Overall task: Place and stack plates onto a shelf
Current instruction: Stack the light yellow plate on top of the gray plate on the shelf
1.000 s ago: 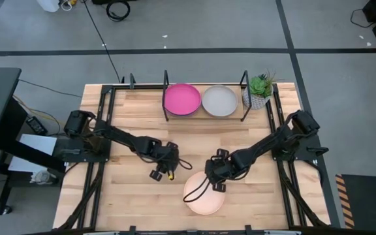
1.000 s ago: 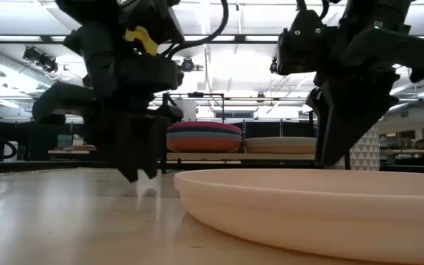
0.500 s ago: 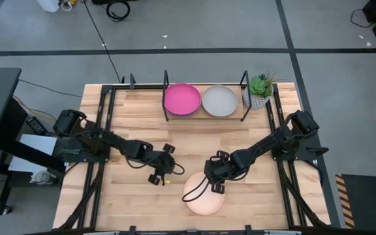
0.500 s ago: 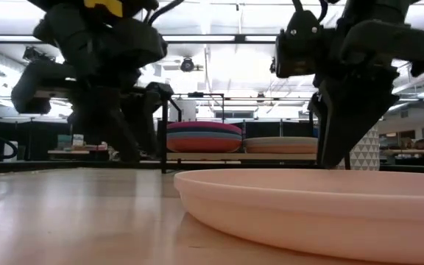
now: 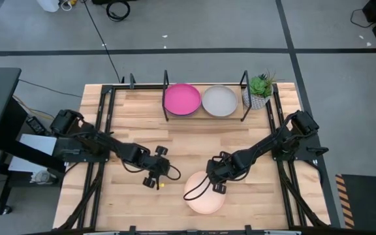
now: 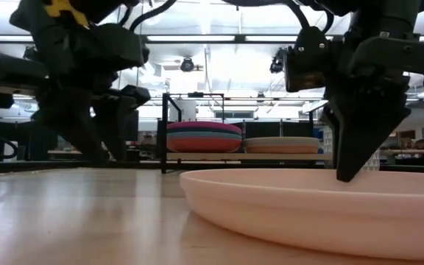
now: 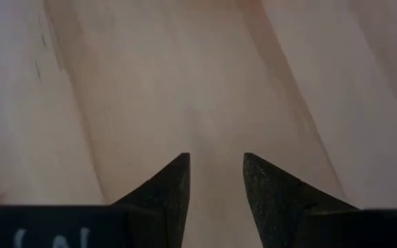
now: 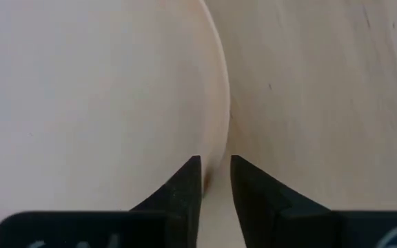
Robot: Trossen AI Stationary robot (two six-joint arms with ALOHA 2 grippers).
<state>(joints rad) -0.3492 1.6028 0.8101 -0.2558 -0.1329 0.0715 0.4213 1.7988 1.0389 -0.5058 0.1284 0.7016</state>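
Fingers (image 8: 191, 182) now narrower astride cream plate (image 5: 204, 199) rim

cream plate (image 5: 205, 196) flat at table's near edge; two stacks (image 5: 201, 100) on shelf (image 5: 243, 83)

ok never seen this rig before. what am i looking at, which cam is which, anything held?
Two dark robot arms work at a wooden table. The high view looks straight down; the low view sits at table-top height; each wrist view looks past that arm's own two fingers.

At the table's far edge stands the shelf, a black rod rack with two stacks of plates: one with a magenta plate on top, one with a grey plate on top. A small potted plant stands beside it.

Near the front edge lies the cream plate. The right pincer straddles its rim, one finger inside and one outside, with only a narrow gap. The plate lies on the table, not lifted.

The left pincer is open over bare wood, holding nothing.
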